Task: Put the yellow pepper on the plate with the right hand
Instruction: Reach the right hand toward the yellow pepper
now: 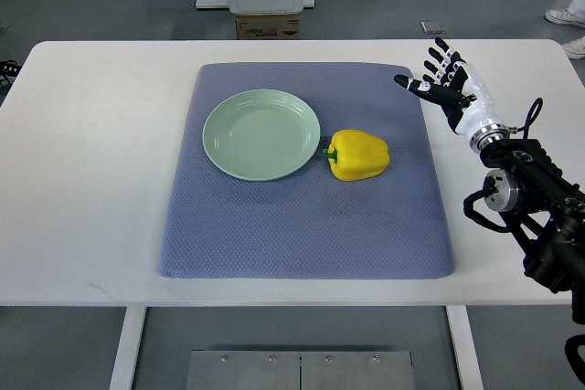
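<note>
One right hand (445,79), white-and-black, fingered; arm entering from right edge over white rectangular surface (91,180). Raised just beyond right border of grey-blue textured cloth mat (302,235); fingers spread apart, pointing up and away, holding nothing. Black jointed forearm angled down toward lower right corner. Glossy yellow bell pepper (359,154), on its side near mat centre, green stem toward pale green round plate (261,134); stem tip just beside plate rim, contact not discernible. Pepper well apart from hand. Plate on left-centre of mat.
</note>
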`<state>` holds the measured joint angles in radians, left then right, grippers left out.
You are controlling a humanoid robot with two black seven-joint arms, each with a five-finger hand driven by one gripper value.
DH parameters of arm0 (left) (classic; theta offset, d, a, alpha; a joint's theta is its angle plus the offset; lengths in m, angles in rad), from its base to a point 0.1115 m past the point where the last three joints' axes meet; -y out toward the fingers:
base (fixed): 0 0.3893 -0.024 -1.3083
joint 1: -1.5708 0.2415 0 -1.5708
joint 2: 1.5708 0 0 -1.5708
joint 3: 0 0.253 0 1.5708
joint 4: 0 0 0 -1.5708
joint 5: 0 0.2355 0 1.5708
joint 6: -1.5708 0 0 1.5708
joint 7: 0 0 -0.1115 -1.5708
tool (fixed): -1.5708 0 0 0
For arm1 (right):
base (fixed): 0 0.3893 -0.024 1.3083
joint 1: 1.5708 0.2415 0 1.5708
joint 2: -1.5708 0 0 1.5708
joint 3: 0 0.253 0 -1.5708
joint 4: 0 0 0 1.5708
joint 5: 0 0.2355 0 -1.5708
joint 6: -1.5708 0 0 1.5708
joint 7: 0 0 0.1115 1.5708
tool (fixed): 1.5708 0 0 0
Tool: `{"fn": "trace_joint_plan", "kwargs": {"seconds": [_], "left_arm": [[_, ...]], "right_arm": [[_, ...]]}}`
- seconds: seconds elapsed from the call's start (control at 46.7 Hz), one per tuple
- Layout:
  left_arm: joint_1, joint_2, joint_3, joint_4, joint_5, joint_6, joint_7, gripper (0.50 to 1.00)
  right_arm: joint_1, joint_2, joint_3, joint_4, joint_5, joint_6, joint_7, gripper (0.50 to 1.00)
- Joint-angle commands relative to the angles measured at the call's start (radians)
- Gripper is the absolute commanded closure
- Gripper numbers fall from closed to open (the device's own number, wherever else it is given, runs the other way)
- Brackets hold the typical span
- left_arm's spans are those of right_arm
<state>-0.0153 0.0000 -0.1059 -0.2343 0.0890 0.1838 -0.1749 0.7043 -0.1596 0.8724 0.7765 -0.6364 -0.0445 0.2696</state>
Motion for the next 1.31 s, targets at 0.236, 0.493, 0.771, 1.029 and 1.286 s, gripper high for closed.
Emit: {"fn": "trace_joint_plan", "kwargs": {"seconds": [0.236,0.493,0.771,1.029,1.286], "left_arm": [[0.000,0.000,0.000,0.001,0.000,0.000,0.000,0.500],[0.000,0.000,0.000,0.000,0.000,0.000,0.000,0.500],[0.000,0.000,0.000,0.000,0.000,0.000,0.000,0.500],[0.000,0.000,0.000,0.000,0.000,0.000,0.000,0.500],[0.000,0.000,0.000,0.000,0.000,0.000,0.000,0.500]], "right_arm": [[0.076,-0.121,-0.223,0.073,-0.008,0.041,0.045,0.507],[0.176,-0.198,-0.424,0.109,-0.016,0.086,0.077,0.507],[0.320,-0.236,-0.662,0.112,-0.118,0.095,0.154,0.507],[0.392,-0.239,-0.797,0.155,-0.177,0.095,0.155,0.507],[0.416,-0.239,-0.885,0.167,-0.255,0.094,0.157,0.507]]}}
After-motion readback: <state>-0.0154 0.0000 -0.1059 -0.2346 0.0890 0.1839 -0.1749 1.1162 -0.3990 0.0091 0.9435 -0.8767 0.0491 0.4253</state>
